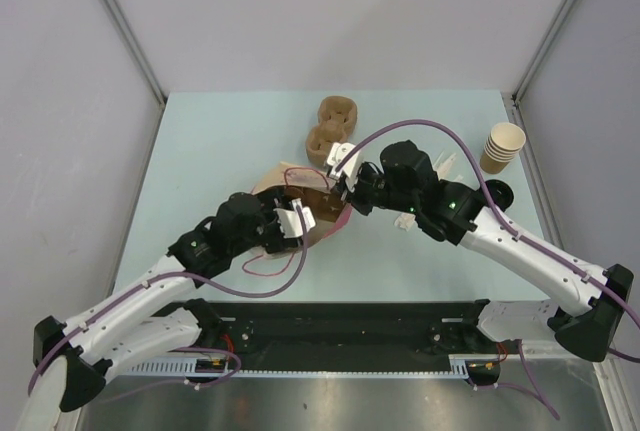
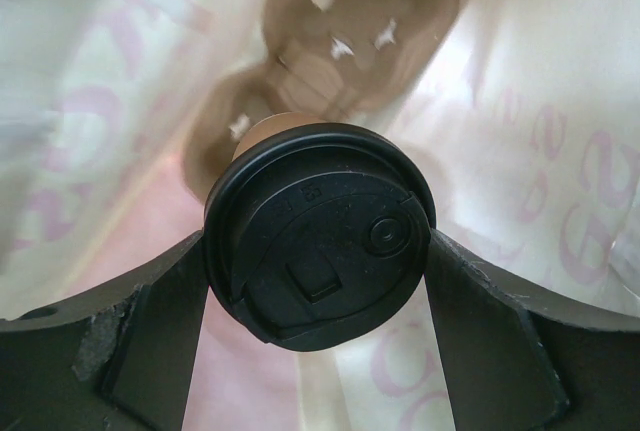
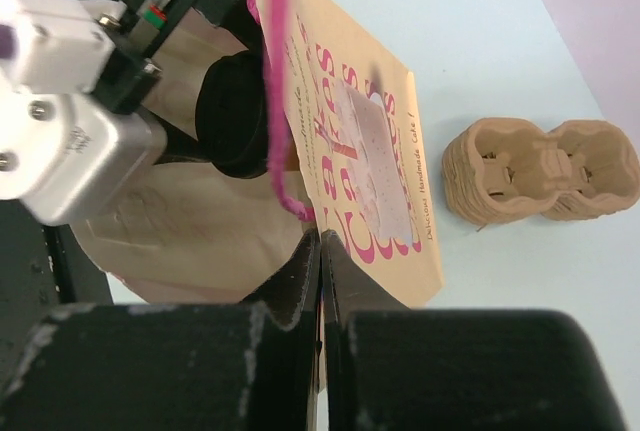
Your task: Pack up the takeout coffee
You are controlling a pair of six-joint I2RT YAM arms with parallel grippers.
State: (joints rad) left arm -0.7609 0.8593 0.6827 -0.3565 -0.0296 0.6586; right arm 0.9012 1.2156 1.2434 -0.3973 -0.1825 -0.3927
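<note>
My left hand [image 2: 320, 286] clamps the takeout coffee [image 2: 320, 236], one finger pressed against each side of its lid rim. It is a small brown paper cup, closed with a round black plastic lid whose top faces back toward my wrist. Past my fingertips, the walls of the pink paper bag [image 2: 560, 151] surround it.

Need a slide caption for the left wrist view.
Left gripper clamps the takeout coffee by its black lid inside the pink paper bag, a cardboard cup carrier ahead.
</note>
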